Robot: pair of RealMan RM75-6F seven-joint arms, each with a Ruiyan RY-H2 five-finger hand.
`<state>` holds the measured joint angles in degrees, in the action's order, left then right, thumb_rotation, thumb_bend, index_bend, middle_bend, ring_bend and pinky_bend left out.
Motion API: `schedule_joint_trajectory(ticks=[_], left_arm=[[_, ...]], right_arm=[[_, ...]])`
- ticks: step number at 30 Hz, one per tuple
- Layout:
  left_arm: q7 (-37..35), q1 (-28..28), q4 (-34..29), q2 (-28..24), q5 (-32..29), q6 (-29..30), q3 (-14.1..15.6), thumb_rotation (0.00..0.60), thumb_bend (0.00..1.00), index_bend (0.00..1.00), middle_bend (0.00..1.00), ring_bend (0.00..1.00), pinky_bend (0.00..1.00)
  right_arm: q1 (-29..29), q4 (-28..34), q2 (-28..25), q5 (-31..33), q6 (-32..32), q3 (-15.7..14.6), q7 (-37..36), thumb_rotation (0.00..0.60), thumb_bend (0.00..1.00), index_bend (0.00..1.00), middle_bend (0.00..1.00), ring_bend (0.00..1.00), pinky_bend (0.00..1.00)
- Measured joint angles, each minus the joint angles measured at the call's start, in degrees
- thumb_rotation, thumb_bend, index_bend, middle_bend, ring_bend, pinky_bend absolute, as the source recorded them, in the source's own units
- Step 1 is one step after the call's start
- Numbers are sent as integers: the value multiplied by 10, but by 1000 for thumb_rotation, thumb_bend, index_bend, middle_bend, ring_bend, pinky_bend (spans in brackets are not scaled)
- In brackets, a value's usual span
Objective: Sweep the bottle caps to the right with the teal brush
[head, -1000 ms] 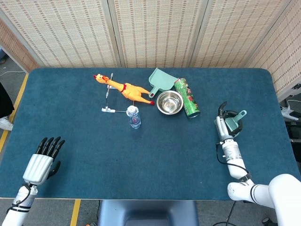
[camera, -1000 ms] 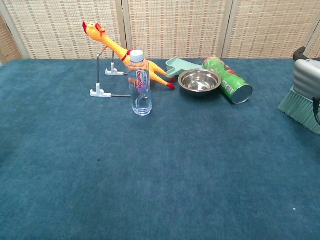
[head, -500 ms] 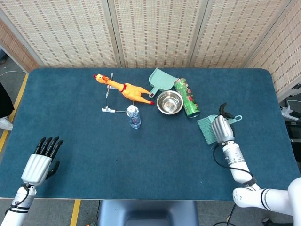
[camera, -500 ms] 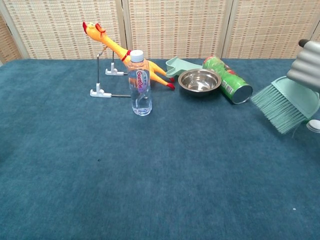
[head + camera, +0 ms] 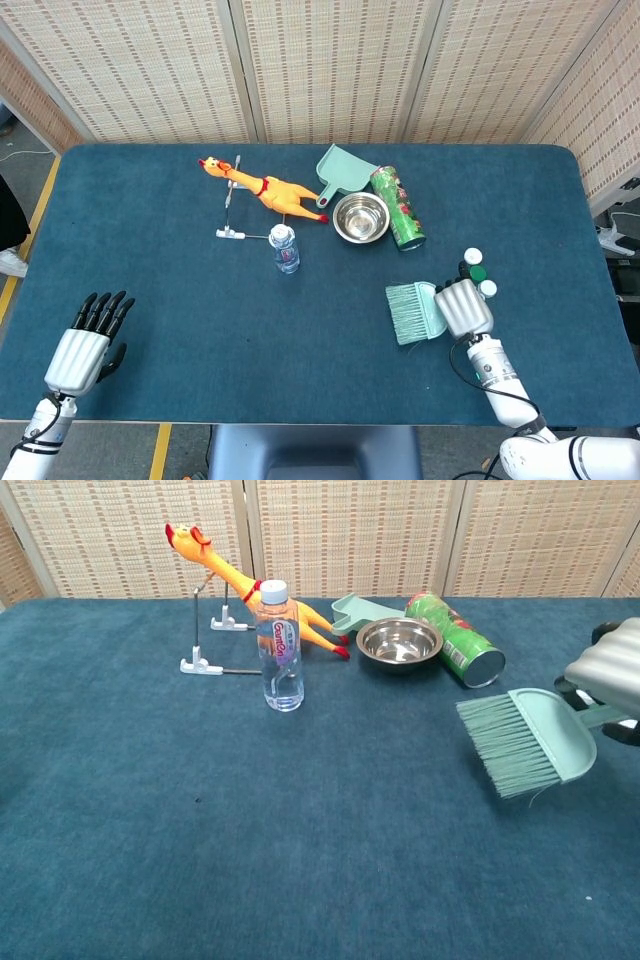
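Left of the bottle caps (image 5: pixel 474 272), right hand (image 5: pixel 463 306) has carried teal brush (image 5: pixel 415 312) nearer.

Both views are bright and evenly lit, with soft, diffuse light that seems to come from above. Shadows are faint: only a thin, soft one sits under the water bottle (image 5: pixel 281 646) and the steel bowl (image 5: pixel 400 640). The bowl shows mild glare on its inner wall, and the green can (image 5: pixel 458 641) carries a small sheen on its end. Focus is sharp across the blue table (image 5: pixel 300 320) in the head view. In the chest view the right hand (image 5: pixel 610 679) is cut off at the frame edge and looks slightly soft.
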<state>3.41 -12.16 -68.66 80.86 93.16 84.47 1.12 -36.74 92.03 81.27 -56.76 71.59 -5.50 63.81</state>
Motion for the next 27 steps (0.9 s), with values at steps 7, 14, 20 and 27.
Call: schedule_joint_trajectory(ticks=[7, 14, 20, 27], left_arm=[[-3, -1, -4, -5, -2, 3, -5, 600, 465, 0, 0, 0, 50], [-9, -4, 0, -5, -4, -2, -5, 600, 465, 0, 0, 0, 50], [-14, 1, -3, -8, 6, 20, -6, 600, 465, 0, 0, 0, 50], [-15, 5, 0, -6, 10, 41, -12, 600, 465, 0, 0, 0, 50]], right_arm=[[28, -87, 57, -7, -31, -2, -89, 600, 241, 0, 43, 46, 7], [62, -42, 38, -15, -28, -9, -115, 600, 152, 0, 0, 0, 0], [119, -24, 18, -80, 74, -10, -198, 600, 152, 0, 0, 0, 0], [212, -40, -6, -150, 205, 4, -327, 600, 151, 0, 0, 0, 0]])
